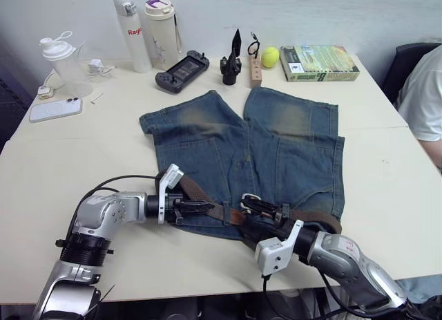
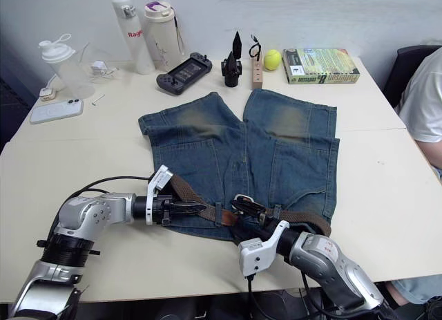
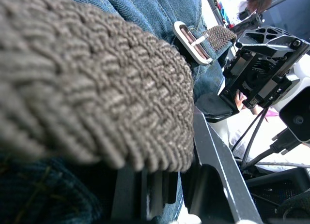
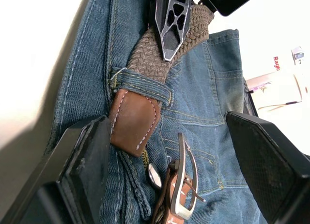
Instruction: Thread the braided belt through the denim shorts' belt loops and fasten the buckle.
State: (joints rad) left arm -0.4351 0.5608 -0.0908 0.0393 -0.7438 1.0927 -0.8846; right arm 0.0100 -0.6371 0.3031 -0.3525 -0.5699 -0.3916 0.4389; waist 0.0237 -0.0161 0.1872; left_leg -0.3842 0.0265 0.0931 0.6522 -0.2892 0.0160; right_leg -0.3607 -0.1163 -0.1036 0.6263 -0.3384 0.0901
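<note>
A wide cream table stands against a plain pale wall (evenly lit). Beside the table's far right corner sits a dark chair.

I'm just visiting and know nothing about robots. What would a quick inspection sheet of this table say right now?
Surface: pale table, shorts in the middle.
Job's things: shorts lie flat, waistband toward the robot; belt runs along the waistband, its leather tip just through a loop; buckle unfastened.
Clutter: along the far edge, two bottles, a shaker, phone, game controller, yellow ball, box.
Grippers: left pincer shut on the belt; right pincer open around the tip and buckle.
Cables: black cable looping by the left arm.
Surroundings: a seated person's sleeve at the right.
</note>
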